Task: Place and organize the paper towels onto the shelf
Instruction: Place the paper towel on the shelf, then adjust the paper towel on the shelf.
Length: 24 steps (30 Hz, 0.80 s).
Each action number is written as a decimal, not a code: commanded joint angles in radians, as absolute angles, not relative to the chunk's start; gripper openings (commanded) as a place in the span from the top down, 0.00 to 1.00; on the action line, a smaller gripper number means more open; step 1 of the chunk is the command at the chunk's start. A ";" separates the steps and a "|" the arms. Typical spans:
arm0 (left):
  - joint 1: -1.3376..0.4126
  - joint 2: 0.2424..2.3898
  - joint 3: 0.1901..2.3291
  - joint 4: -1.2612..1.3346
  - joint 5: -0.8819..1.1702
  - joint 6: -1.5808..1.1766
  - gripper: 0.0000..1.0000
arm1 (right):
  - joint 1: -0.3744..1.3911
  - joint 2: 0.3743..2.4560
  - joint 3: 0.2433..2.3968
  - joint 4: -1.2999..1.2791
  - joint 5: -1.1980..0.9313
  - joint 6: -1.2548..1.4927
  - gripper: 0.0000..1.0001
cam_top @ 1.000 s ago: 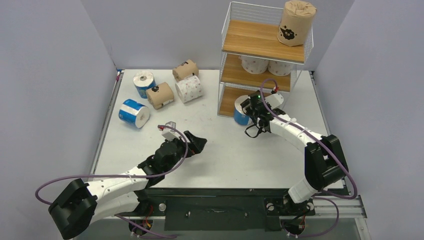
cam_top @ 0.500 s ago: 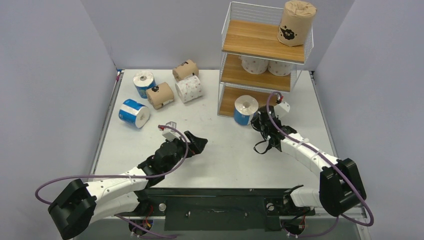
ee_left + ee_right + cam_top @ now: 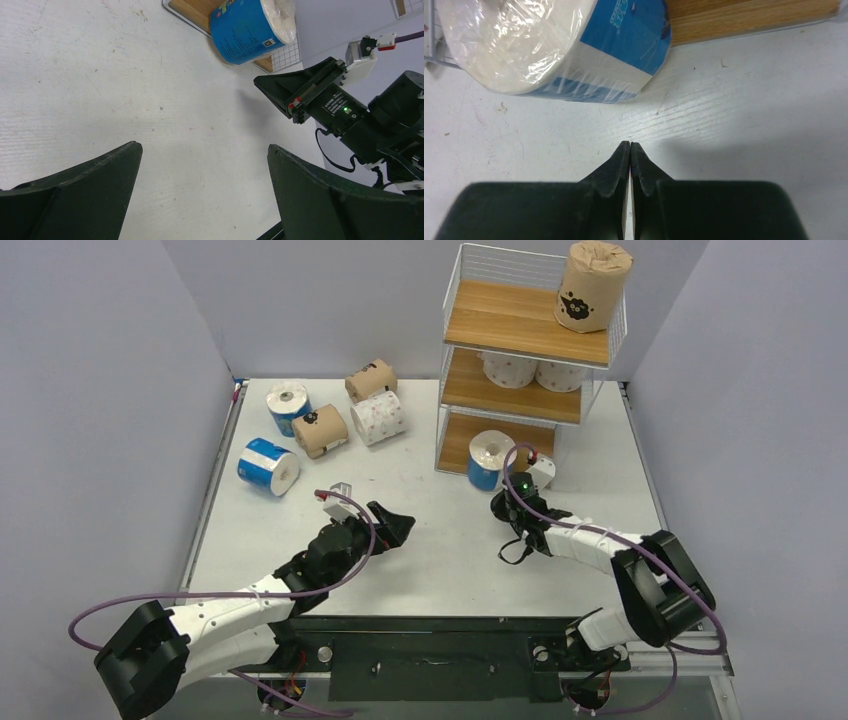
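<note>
Diffuse, even light from above. The white table [image 3: 440, 540] reads bright, with faint, soft-edged shadows. Top external view: sharp throughout, wide-angle perspective splaying the walls [image 3: 100, 390] outward. Right wrist view: small glints on the plastic wrap of the blue-and-white roll [image 3: 554, 50], and a soft grey shadow on the table nearby. Left wrist view: evenly lit, table grain crisp.

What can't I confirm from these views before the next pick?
Bottom tier of the shelf: top view, back edge covered by the board above.
Two white rolls on the middle tier: top view, partly cut off by the top board.
Blue-and-white roll: whether it sits fully on the bottom board; both wrist views crop it.
</note>
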<state>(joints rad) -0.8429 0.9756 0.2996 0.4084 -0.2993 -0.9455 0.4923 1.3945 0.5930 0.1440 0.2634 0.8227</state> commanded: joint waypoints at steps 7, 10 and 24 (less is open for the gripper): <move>-0.847 0.928 0.300 0.434 -0.327 -0.915 0.03 | 0.510 1.574 0.719 0.274 0.245 0.870 1.00; -0.848 0.916 0.294 0.433 -0.334 -0.905 0.04 | 0.502 1.602 0.743 0.278 0.271 0.884 1.00; -0.846 0.916 0.279 0.441 -0.345 -0.888 0.03 | 0.454 1.701 0.859 0.271 0.308 0.906 1.00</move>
<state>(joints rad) -0.8429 0.9249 0.2825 0.4068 -0.3309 -0.9066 0.4698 1.6913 0.8013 0.2314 0.2592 0.8940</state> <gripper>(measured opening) 0.966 0.001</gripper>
